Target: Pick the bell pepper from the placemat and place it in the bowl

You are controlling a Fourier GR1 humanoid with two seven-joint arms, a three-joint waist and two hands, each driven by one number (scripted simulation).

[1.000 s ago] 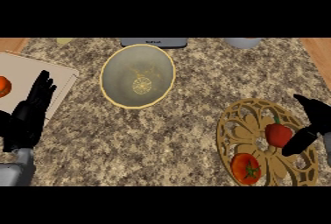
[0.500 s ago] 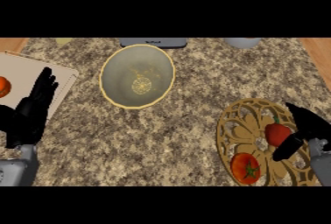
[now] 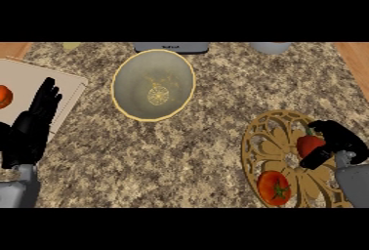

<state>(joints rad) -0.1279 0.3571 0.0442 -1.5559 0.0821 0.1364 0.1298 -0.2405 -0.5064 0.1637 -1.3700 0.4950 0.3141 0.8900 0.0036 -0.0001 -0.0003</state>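
Right hand (image 3: 333, 143) curled round bell pepper (image 3: 308, 143) on placemat (image 3: 268, 141), worktop's right edge. Bowl (image 3: 153, 91) lies at the back, just left of centre. Left hand (image 3: 31, 129) spread, resting.

1. Light is even and moderate across the counter (image 3: 216, 146), with no glare.
2. The bowl (image 3: 153, 85) has a dim, shaded inside.
3. Shadows under the hands are faint.
4. The speckled counter surface looks soft and slightly blurred throughout.
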